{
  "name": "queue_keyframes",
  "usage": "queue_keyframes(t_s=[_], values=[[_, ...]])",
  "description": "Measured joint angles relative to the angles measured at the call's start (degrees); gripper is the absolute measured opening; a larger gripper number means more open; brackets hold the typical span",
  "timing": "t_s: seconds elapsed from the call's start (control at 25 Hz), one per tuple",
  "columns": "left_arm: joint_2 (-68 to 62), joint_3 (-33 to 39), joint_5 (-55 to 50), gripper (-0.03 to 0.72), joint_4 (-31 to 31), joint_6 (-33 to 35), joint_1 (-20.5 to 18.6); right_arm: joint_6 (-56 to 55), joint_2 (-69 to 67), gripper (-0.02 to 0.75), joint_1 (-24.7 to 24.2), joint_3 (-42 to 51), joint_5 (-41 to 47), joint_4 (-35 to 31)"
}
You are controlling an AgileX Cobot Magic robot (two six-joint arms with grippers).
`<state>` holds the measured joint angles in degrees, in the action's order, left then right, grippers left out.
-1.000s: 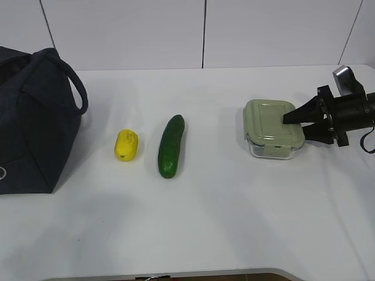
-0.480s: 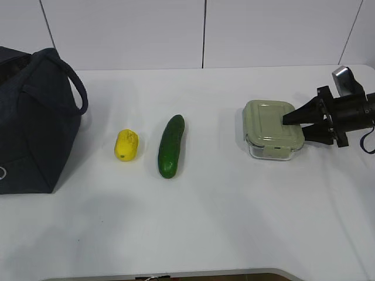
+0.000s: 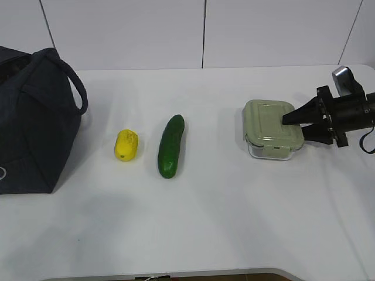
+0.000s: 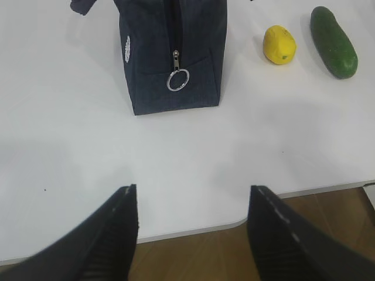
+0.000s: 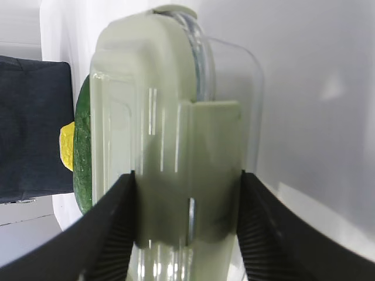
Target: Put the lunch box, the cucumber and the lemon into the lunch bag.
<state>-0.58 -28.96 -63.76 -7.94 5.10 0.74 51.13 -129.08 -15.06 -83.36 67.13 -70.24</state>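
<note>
The lunch box (image 3: 269, 126), clear with a sage-green lid, sits on the white table at the right. My right gripper (image 3: 294, 127) reaches in from the right, and its jaws close on the box's right end, one on the lid and one low on the side. The right wrist view shows the box (image 5: 176, 117) filling the gap between the fingers of that gripper (image 5: 186, 187). The cucumber (image 3: 171, 146) and the lemon (image 3: 126, 144) lie side by side mid-table. The navy lunch bag (image 3: 32, 129) stands at the far left. My left gripper (image 4: 190, 202) is open and empty above the table's front edge.
In the left wrist view the bag (image 4: 170, 52) shows its zip with the metal ring pull (image 4: 178, 79), and the lemon (image 4: 279, 44) and cucumber (image 4: 334, 41) lie to its right. The table's front edge (image 4: 193, 231) runs just below the left fingers.
Hardly anything: the right gripper's jaws close very slightly on the lunch box. The cucumber, the lemon and the bag have not moved.
</note>
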Motion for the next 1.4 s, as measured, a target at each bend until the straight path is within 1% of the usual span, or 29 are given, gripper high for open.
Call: queue_keyframes(t_s=[0.32,0.72,0.92,1.2,1.4], values=[[0.0,0.0,0.0,0.431,0.0,0.0,0.0,-0.85,1.81,0.385,0.08,0.11,-1.25,0.67],[0.0,0.0,0.0,0.431,-0.4,0.0,0.0,-6.42,5.47,0.384,0.6,0.11,-1.37,1.86],[0.0,0.0,0.32,0.431,-4.67,0.0,0.0,-7.73,6.95,0.384,3.89,0.11,-1.37,2.22],[0.0,0.0,0.42,0.431,-4.76,0.0,0.0,-9.84,9.55,0.384,9.4,0.11,-1.03,1.25],[0.0,0.0,0.54,0.431,-4.8,0.0,0.0,-10.3,11.84,0.384,12.07,0.41,-0.89,-2.42]])
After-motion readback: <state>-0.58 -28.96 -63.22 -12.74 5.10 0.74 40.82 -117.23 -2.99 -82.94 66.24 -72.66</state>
